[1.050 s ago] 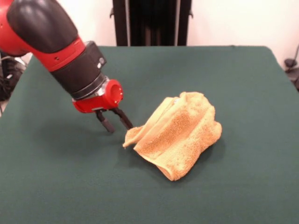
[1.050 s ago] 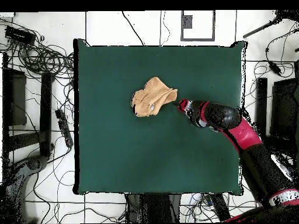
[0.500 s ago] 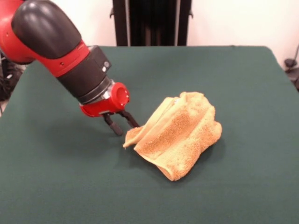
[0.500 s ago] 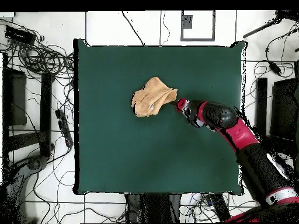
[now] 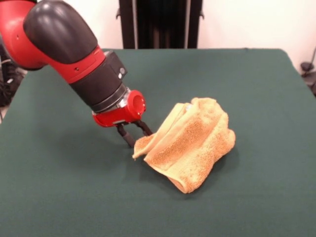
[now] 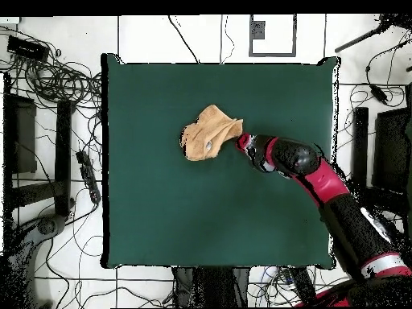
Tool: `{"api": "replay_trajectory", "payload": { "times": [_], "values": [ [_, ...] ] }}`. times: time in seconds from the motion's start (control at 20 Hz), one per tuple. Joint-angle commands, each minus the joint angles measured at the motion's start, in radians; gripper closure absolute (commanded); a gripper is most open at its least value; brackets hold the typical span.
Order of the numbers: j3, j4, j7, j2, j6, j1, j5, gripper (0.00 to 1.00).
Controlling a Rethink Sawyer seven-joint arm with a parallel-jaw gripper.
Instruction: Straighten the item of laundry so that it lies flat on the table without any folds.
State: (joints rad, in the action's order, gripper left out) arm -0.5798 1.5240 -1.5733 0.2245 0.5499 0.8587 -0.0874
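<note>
towel (image 5: 190, 143) bunched, soft, light – limp | tool (image 5: 136, 134) parted, straddling its loose corner | grab that corner – thin, drags flat on table (image 5: 74, 197)

White tiled floor (image 6: 161, 36) strewn with black cables (image 6: 52, 76); pale wall (image 5: 247, 22) behind

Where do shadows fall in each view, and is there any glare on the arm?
Front view: soft shadow under the towel on the table; broad highlight on the arm's black shell; end effector dim beneath it. Overhead view: even light, no clear shadows around the towel.
</note>
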Motion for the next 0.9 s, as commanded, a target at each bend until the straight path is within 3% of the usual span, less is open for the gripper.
{"api": "replay_trajectory", "payload": {
  "times": [0.05,0.9],
  "values": [
    [-0.003,0.035,-0.087,-0.099,-0.114,-0.101,-0.038,0.0],
    [0.05,0.01,-0.132,-0.122,-0.23,-0.164,-0.06,0.0]
  ]
}}
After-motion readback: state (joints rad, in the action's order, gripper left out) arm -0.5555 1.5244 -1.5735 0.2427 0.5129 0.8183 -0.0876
